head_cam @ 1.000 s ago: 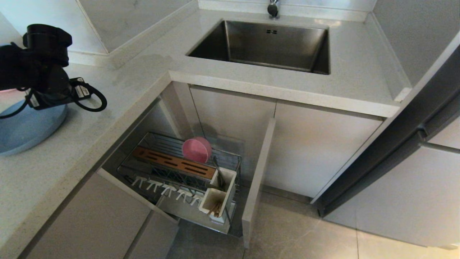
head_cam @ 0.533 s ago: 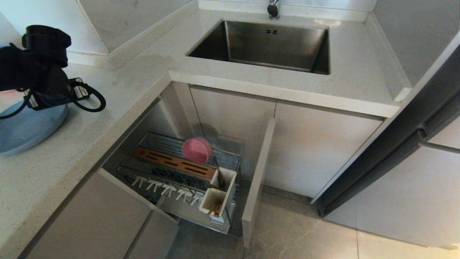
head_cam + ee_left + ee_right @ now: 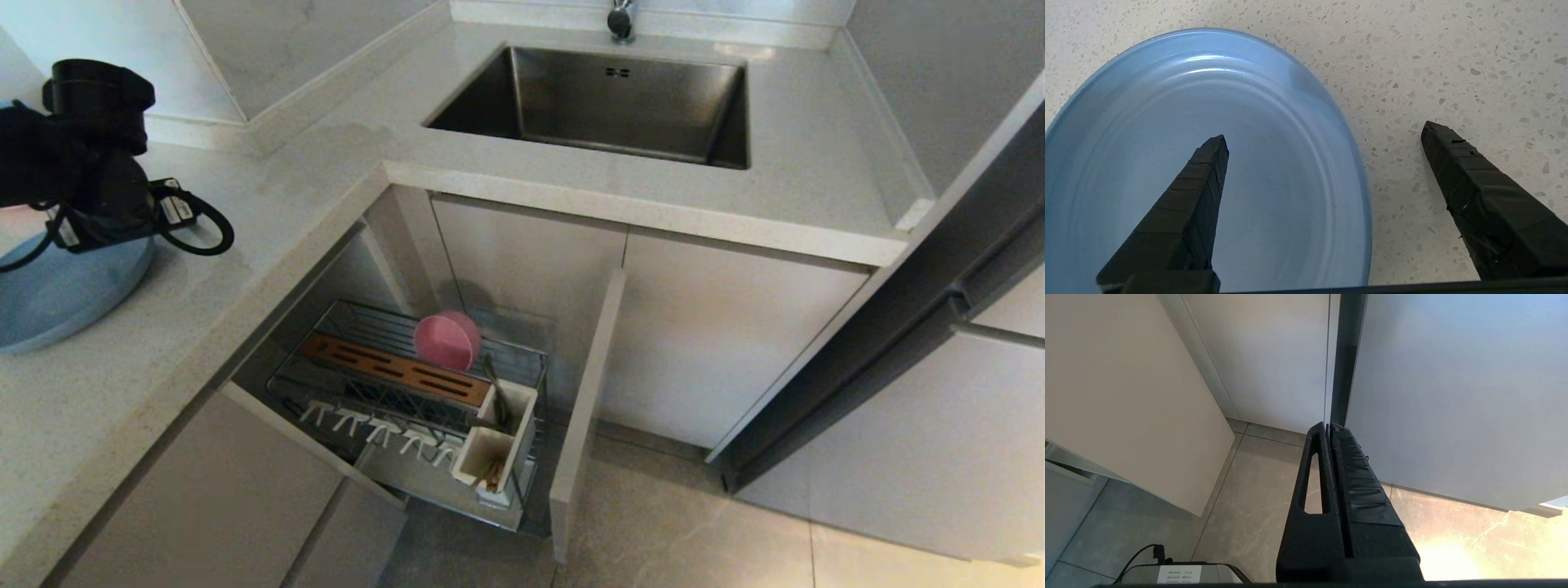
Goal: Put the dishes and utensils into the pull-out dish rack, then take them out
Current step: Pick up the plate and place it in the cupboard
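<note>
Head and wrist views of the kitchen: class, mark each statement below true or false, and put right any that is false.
1. The blue plate lies on the counter. True.
2. The left gripper is shut on the plate's rim. False: its jaws are open, one finger over the plate, the other over the counter.
3. The pink bowl is in the pull-out dish rack. True.
4. The right gripper holds the chopsticks. False: it is shut on nothing, near the floor by the cabinets.
5. The sink holds a pink plate. False: nothing shows in it.
</note>
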